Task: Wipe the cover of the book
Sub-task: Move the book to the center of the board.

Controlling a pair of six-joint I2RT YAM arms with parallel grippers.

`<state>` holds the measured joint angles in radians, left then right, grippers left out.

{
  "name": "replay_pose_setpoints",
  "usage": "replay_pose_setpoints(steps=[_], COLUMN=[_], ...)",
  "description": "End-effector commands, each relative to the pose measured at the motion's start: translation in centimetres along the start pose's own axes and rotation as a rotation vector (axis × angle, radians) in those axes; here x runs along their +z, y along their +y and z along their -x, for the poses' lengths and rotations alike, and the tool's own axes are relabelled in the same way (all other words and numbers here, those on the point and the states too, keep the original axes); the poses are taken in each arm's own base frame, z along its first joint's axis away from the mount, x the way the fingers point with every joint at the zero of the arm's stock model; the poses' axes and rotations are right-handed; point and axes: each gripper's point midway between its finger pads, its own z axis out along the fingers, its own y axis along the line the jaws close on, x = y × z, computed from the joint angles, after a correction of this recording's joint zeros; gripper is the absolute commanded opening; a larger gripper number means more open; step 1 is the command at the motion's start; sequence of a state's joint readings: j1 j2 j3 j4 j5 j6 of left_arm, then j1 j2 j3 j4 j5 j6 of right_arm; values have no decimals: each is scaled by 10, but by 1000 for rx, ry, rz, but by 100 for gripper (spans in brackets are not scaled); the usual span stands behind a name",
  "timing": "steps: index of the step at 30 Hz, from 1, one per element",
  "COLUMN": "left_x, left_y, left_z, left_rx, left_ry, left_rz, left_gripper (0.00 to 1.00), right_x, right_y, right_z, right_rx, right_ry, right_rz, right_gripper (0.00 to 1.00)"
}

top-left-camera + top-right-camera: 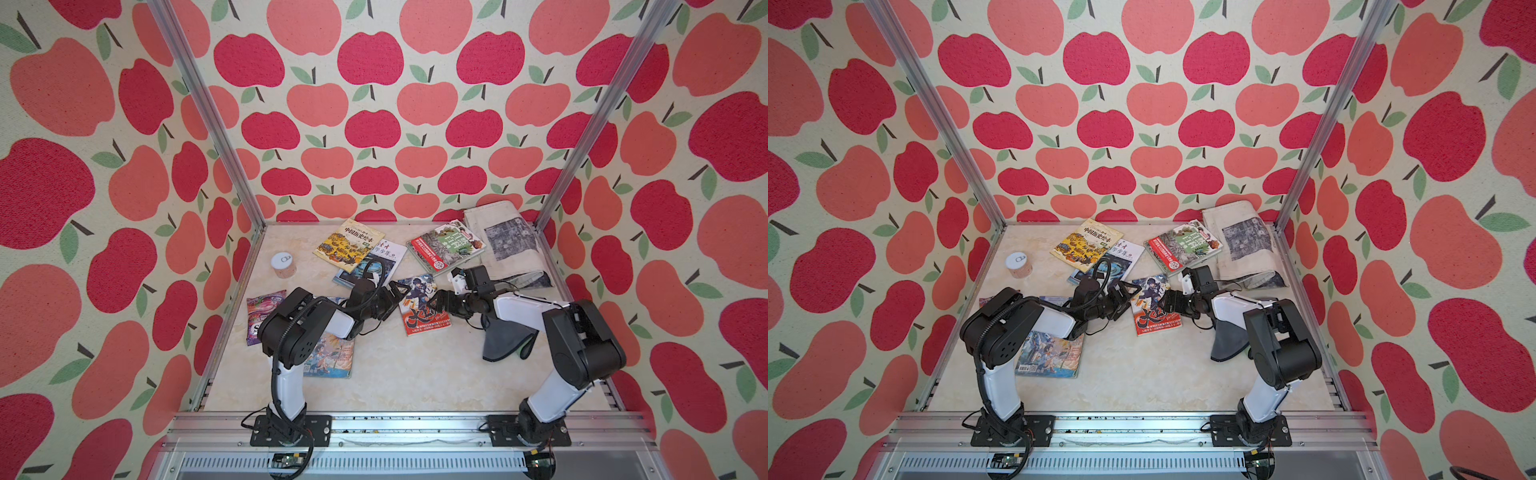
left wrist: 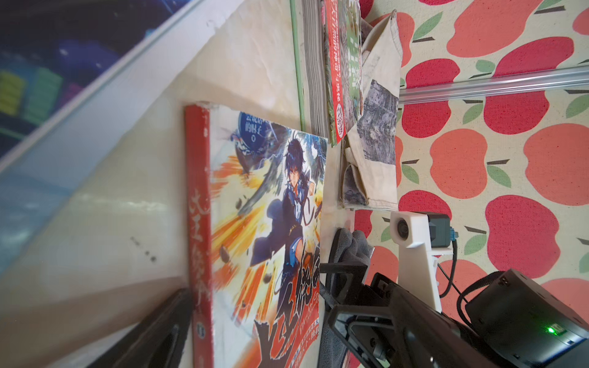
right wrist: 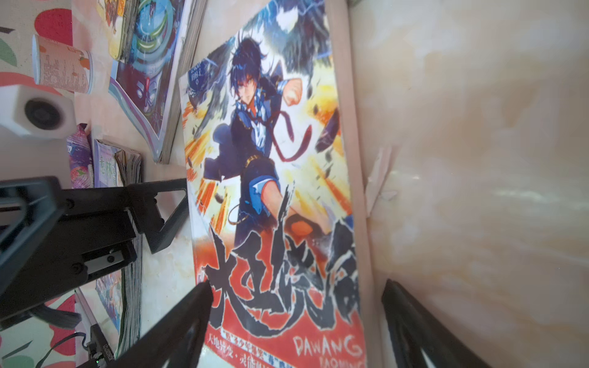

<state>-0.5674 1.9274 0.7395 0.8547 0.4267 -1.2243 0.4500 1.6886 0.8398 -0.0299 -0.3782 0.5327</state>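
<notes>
The book (image 1: 422,305) with a red and orange manga cover lies flat mid-table, also seen at book (image 1: 1154,305). My left gripper (image 1: 400,291) is open at its spine side; one finger (image 2: 159,331) sits just outside the red spine. My right gripper (image 1: 436,300) is open at the opposite edge. In the right wrist view its fingers (image 3: 191,318) stand wide apart with the title end of the cover (image 3: 287,302) between them. A dark grey cloth (image 1: 505,338) lies on the table under the right forearm, in neither gripper.
Behind the book lie a yellow book (image 1: 349,245), a white and blue book (image 1: 376,262), a green and red book (image 1: 444,247) and a folded cream cloth. A small can (image 1: 283,264), a purple snack packet (image 1: 264,316) and a comic (image 1: 330,357) sit at the left.
</notes>
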Motion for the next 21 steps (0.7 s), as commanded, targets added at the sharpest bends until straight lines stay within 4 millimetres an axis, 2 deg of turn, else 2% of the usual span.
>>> replay_pose_setpoints(steps=[1,4,8,11,14,18,20,21], left_x=[4,-1,-17,-32,-48,-68,-75,-79], left_y=[13,13,29,33,35,38,44,48], left_z=[-31,-49,-72,-91,-108,-121,-125,-125], left_rx=[-63,-48,-21,4,41,58,57,61], left_ry=[109,160,222,256,259,236,237,238], left_rz=[37,50,121,159,208,251,281,302], left_gripper=[99,99,99,99,99,96,96,96], right_x=[7,2,-9,-24,-42,-67,-90,-106], right_y=[7,14,18,17,9,2,-13,-25], right_z=[-32,-49,-71,-85,-93,-88,-77,-69], right_rx=[8,16,0,-24,-46,-81,-98,-98], right_ry=[77,93,92,73,51,-10,-70,-119], right_rz=[24,38,19,-17,-68,-142,-285,-384], right_gripper=[83,70,68,67,72,81,86,92])
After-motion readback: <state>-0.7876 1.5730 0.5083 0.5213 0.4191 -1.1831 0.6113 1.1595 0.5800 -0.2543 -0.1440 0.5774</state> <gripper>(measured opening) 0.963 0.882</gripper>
